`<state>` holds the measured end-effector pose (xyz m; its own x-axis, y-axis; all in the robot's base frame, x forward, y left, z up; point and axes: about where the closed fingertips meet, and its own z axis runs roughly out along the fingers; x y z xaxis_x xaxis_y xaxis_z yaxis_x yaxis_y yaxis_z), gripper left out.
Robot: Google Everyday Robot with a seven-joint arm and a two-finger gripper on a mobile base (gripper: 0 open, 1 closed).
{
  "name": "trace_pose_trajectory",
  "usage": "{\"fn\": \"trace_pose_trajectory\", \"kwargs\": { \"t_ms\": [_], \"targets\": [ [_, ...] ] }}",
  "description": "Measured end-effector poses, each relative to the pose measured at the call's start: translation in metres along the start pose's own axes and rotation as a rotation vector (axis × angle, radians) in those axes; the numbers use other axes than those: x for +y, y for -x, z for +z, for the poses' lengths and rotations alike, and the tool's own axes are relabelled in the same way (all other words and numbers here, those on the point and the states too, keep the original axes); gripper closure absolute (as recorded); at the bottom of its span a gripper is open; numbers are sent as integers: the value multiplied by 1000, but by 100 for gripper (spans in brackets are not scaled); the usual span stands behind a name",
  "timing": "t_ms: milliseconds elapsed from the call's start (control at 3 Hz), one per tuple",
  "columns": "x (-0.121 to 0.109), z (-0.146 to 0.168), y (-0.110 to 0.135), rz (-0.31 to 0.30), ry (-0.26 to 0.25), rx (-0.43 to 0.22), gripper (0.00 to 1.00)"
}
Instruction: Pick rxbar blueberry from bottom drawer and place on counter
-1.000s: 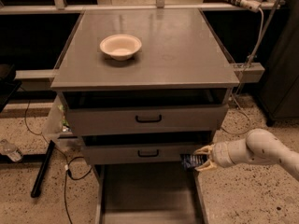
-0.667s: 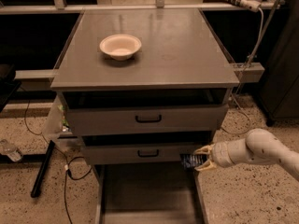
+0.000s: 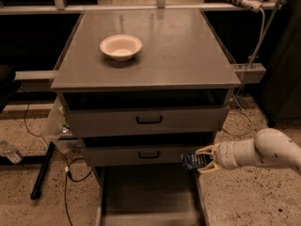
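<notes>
Over the right wall of the open bottom drawer (image 3: 148,194), close to the cabinet front: claw (image 3: 201,160) clenched on the blue bar (image 3: 190,161), arm reaching in from the right. Bar hangs level with the middle drawer front, apparently clear of the drawer floor. Pick looks done. Left to do: lift past the upper drawers (image 3: 149,120), set bar on tabletop (image 3: 183,55). Bowl (image 3: 121,46) sits slightly left of centre there.

Bowl (image 3: 121,46) on counter (image 3: 181,55); jaws with rxbar blueberry (image 3: 192,161) over bottom drawer (image 3: 149,194), right
</notes>
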<state>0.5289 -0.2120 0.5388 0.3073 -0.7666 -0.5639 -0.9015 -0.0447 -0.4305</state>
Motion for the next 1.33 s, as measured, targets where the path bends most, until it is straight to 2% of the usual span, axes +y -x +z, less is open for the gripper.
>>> {"fn": "trace_pose_trajectory", "kwargs": {
  "t_ms": [333,667,1000,1333],
  "targets": [
    [-13,-55,62,-144,-45,4,100],
    [-45,-106,115,-247,-85,12,100],
    [-87,-150,160,-313,-113,19,100],
    [-146,-200,192,-324,-183,24,100]
  ]
}}
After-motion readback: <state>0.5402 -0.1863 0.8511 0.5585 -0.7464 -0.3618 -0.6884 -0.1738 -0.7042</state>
